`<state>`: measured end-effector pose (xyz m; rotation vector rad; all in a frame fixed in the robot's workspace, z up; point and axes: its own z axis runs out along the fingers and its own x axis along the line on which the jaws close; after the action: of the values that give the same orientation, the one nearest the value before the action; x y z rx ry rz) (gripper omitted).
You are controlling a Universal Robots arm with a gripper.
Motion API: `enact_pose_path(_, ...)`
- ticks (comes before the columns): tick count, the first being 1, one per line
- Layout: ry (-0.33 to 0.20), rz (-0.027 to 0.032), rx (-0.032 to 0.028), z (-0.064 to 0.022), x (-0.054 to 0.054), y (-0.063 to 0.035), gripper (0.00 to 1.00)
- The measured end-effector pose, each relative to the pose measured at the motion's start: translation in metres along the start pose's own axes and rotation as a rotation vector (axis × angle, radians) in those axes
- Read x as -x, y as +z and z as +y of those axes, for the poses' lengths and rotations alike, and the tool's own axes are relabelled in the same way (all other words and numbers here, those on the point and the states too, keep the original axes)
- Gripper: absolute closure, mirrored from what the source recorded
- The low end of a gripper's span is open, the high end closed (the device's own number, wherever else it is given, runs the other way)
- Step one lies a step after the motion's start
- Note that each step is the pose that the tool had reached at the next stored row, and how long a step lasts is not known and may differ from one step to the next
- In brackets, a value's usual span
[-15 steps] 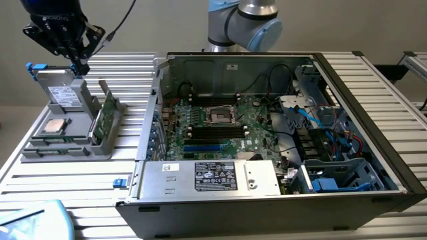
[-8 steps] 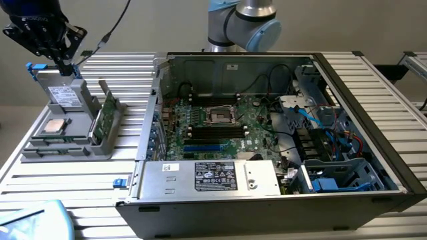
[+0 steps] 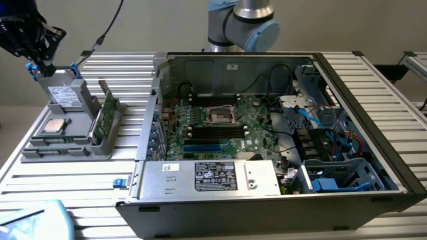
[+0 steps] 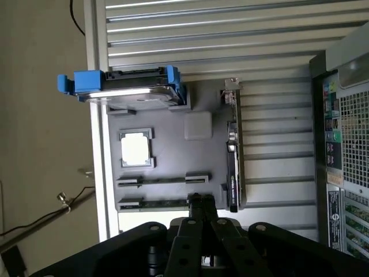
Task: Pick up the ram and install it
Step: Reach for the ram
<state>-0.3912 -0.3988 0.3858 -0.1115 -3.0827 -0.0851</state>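
Gripper (image 4: 201, 201) closed, both fingers pressed flat together. It sits high at the exterior view's left, fingers pointing down. Arm (image 3: 241, 24) joint upright at top centre.

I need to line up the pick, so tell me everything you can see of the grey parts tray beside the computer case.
The grey parts tray looks like matte moulded plastic and lies flat on the ribbed metal table, at the exterior view's left of the open case. Its pockets hold a blue-railed hard drive, a square processor and a green card standing on edge. Two long narrow slots cross one end; a thin green strip in one is probably the ram.
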Motion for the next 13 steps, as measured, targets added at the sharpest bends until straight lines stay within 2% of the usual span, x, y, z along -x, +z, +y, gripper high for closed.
enact_pose_path(6,0.0,0.0002,0.0013,-0.0019,-0.025,0.0022,0.89)
enact_pose_path(13,0.0,0.0,0.0013,-0.0018,-0.025,0.0022,0.89)
